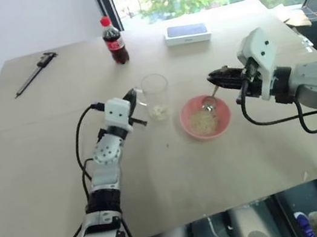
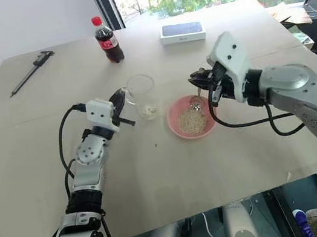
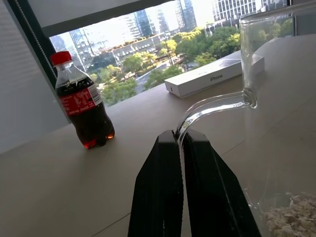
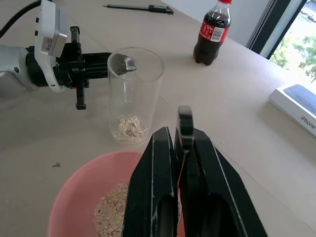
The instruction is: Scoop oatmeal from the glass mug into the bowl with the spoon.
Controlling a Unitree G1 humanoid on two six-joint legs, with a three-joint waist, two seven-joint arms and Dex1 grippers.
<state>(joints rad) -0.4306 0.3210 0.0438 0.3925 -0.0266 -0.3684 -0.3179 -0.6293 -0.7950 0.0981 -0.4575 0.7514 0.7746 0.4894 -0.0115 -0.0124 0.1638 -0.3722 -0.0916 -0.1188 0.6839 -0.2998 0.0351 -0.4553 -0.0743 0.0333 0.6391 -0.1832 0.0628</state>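
On my left, my left gripper [image 1: 135,100] is pinched shut on the thin curved handle of the glass mug [image 1: 156,96], steadying it upright on the table [image 1: 44,169]; that handle looks to me like the right place to hold, yet it is slick, brittle glass, so I judge a firm but gentle squeeze is wanted, with no twisting; the mug is light now, with only a low heap of oatmeal [image 1: 158,112] left at its bottom. Just to the right stands the pink bowl [image 1: 195,132], near the mug but apart from it, with a pale mound of flakes already inside; the oats are dry, loose and weightless, likely to spill from a tipped spoon. Further right, my right gripper [image 1: 214,76] is clamped tight on the spoon [image 1: 209,106] by its slim handle, the head hanging down over the bowl; the metal is stiff but smooth and narrow, so I expect it could swivel between the pads.
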